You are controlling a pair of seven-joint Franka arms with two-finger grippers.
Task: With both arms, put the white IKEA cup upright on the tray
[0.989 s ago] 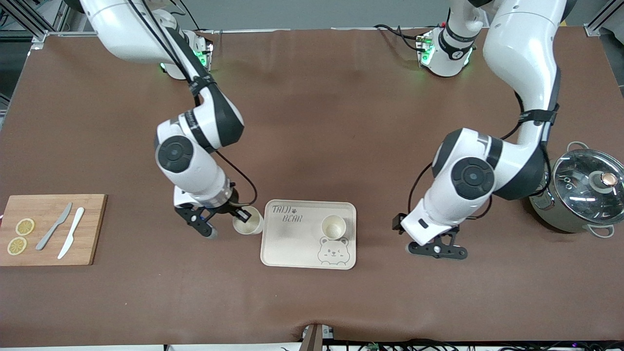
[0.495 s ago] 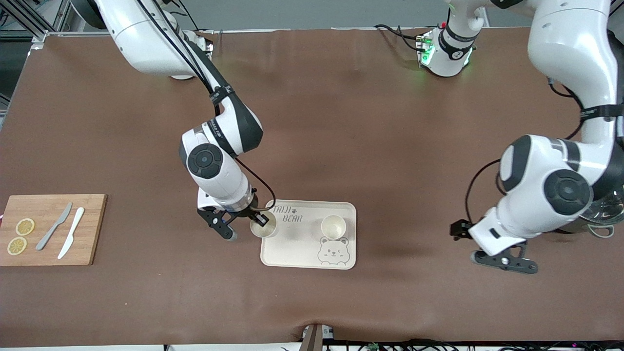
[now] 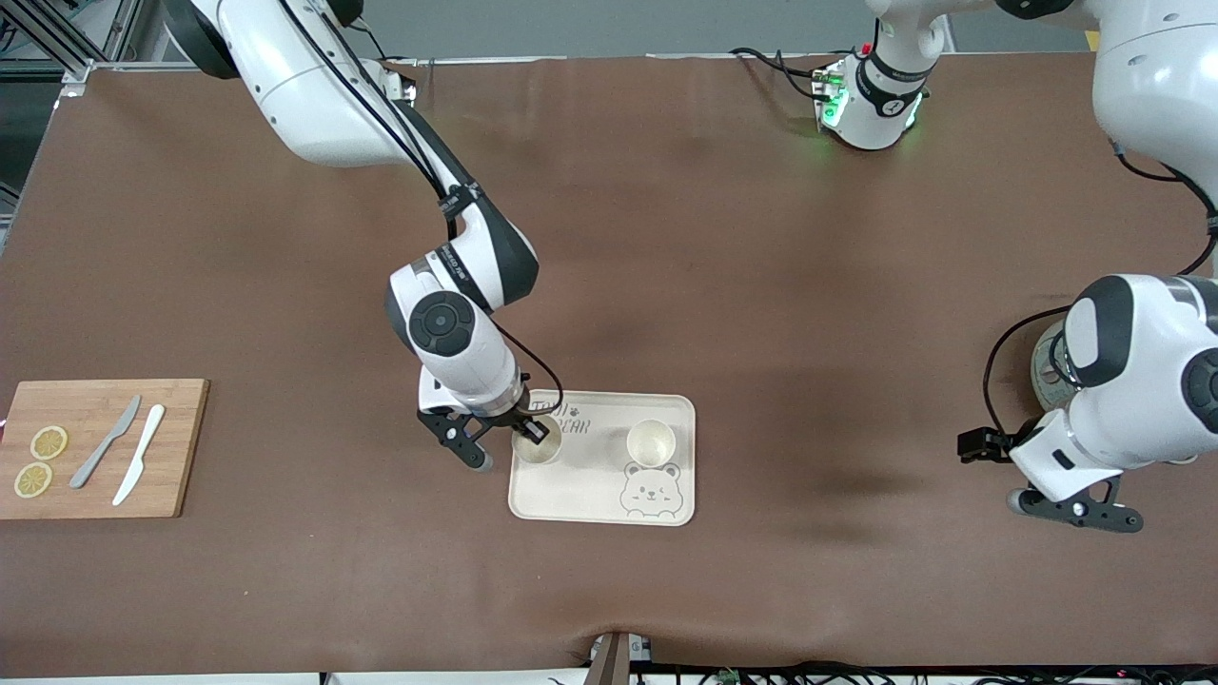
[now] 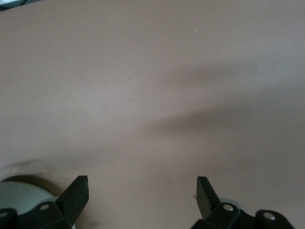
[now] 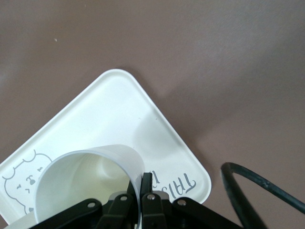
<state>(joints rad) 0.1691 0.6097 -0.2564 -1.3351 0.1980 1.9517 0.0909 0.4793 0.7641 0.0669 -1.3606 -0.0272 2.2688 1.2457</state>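
Note:
My right gripper (image 3: 531, 433) is shut on the rim of a white cup (image 3: 536, 447) and holds it mouth up over the lettered end of the cream tray (image 3: 580, 495). I cannot tell whether the cup touches the tray. In the right wrist view the fingers (image 5: 147, 183) pinch the cup wall (image 5: 86, 176) above the tray (image 5: 119, 109). A second white cup (image 3: 651, 440) stands upright on the tray above the bear drawing. My left gripper (image 3: 1075, 509) is open and empty over bare table at the left arm's end (image 4: 142, 183).
A wooden cutting board (image 3: 95, 447) with two knives and lemon slices lies at the right arm's end. A metal pot (image 3: 1047, 376) stands at the left arm's end, mostly hidden by the left arm. Bare brown table lies between tray and left gripper.
My right gripper has carried the cup from the table beside the tray to over the tray's lettered end. My left arm has swung away from the tray toward its end of the table.

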